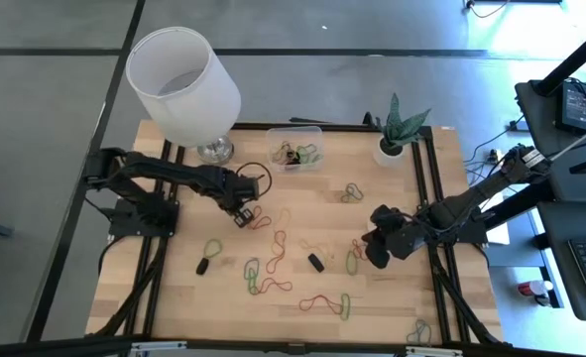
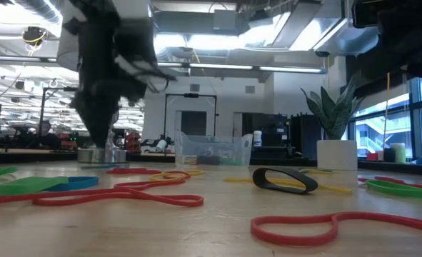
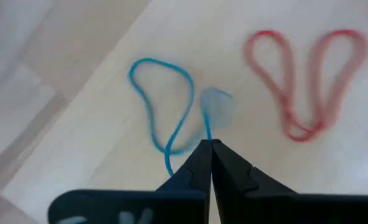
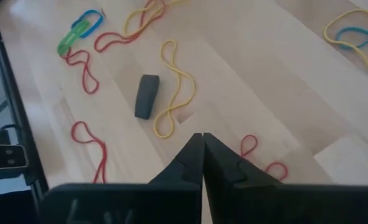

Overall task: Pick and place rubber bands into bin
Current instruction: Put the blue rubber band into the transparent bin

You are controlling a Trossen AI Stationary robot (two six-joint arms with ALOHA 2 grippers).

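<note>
Loose rubber bands in red (image 1: 276,246), green (image 1: 252,269) and yellow (image 4: 174,87) lie scattered flat on the wooden table. The clear bin (image 1: 297,154) stands at the far middle with several bands inside; it also shows in the low view (image 2: 212,150). My left gripper (image 3: 208,146) points down at a blue rubber band (image 3: 162,106) left of the table's centre (image 1: 241,216) and is shut on it. My right gripper (image 4: 202,137) is shut with nothing between its fingers, above the table's right side (image 1: 372,248), beside a red band (image 4: 258,155). My left gripper pinches one strand of the blue rubber band (image 3: 206,129) at the very tips of its two fingers. The fingers come from above, pointing down. The band's loop (image 3: 147,93) still lies flat on the table, slack.
A large white lampshade (image 1: 183,84) stands at the far left and a small white plant pot (image 1: 392,149) at the far right. Two short black bands (image 1: 315,262) (image 1: 202,266) lie mid-table. A red band (image 3: 305,81) lies close beside the blue one.
</note>
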